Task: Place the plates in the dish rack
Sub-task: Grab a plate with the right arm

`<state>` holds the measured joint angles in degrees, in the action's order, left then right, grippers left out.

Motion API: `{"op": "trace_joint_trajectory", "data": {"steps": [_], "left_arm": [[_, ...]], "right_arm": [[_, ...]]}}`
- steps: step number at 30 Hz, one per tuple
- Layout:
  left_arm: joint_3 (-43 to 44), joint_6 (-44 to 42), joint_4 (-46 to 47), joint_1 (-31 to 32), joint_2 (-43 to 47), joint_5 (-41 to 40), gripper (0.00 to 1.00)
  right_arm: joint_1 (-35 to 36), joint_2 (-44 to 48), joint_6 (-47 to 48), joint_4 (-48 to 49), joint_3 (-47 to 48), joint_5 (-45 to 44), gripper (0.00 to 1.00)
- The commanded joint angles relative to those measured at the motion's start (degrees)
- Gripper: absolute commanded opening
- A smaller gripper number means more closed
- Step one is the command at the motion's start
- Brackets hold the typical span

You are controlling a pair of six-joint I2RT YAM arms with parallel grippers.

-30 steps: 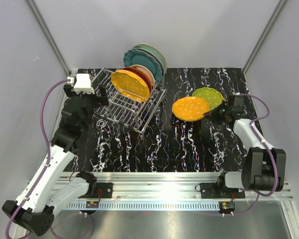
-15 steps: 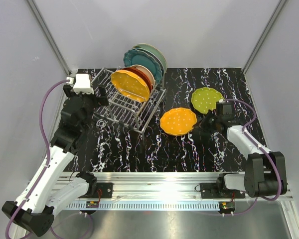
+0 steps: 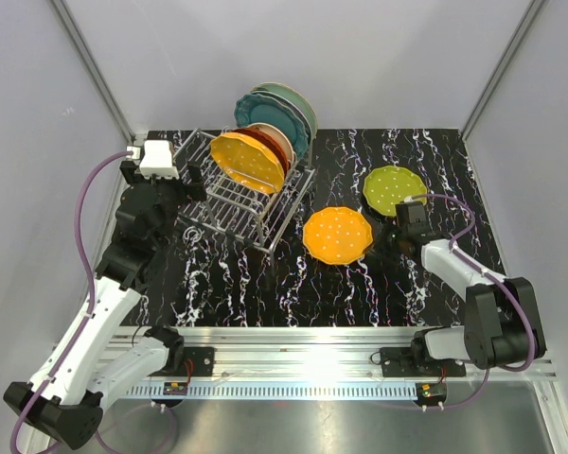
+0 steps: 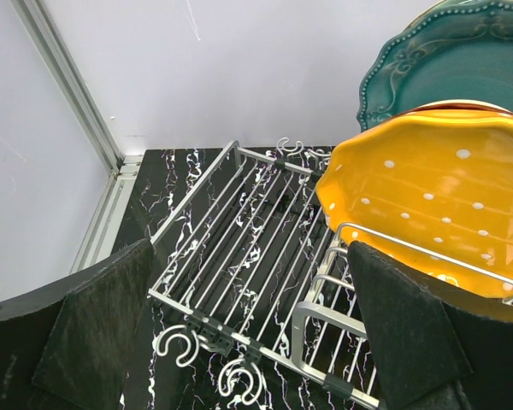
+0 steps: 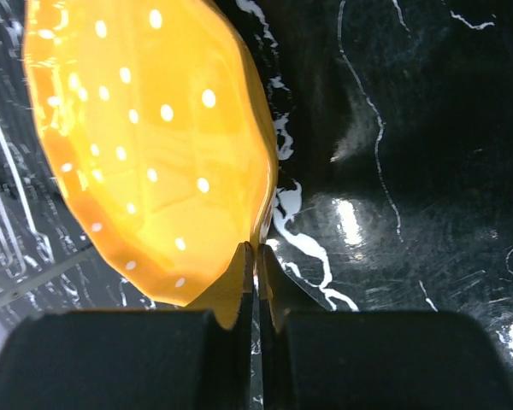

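Observation:
The silver wire dish rack (image 3: 229,194) stands at the back left and holds several plates upright: a dotted orange-yellow one (image 3: 248,161) in front, a red-orange rim (image 3: 270,145), a cream-centred one (image 3: 282,139), a dark teal one (image 3: 265,109) and a mint green one (image 3: 298,102) behind. My right gripper (image 3: 379,238) is shut on the rim of a second dotted orange-yellow plate (image 3: 337,235), held above the table right of the rack; the wrist view shows the pinch (image 5: 256,249). A dotted lime green plate (image 3: 394,189) lies flat on the table. My left gripper (image 3: 194,182) is open over the rack's low section.
The black marbled table (image 3: 265,284) ends at a metal rail along the front. Grey walls enclose the back and sides. In the left wrist view the rack's slot bars (image 4: 239,248) and hook ends (image 4: 239,376) lie between my fingers.
My right gripper has carried the orange-yellow plate leftward, away from the lime green plate and toward the rack. The left arm has not moved.

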<state>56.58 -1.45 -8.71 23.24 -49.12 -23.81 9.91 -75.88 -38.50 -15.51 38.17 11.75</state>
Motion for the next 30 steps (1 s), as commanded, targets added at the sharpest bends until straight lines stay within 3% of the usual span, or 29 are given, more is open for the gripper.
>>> {"op": "trace_joint_trajectory", "data": {"steps": [1,6,17,30], "left_arm": [[1.0,0.7,1.9,-0.2,0.3,0.8,0.99],[1.0,0.8,1.9,-0.2,0.2,0.8,0.99],[1.1,0.8,1.9,-0.2,0.0,0.9,0.99],[1.1,0.7,1.8,-0.2,0.1,1.0,0.99]], "right_arm": [[1.0,-1.3,0.5,3.4,0.3,-3.0,0.01],[1.9,-3.6,0.3,5.1,-0.3,-4.0,0.04],[2.0,-7.5,0.4,6.5,0.7,-5.3,0.33],[4.3,-11.3,0.6,6.0,3.9,-9.5,0.36]]}}
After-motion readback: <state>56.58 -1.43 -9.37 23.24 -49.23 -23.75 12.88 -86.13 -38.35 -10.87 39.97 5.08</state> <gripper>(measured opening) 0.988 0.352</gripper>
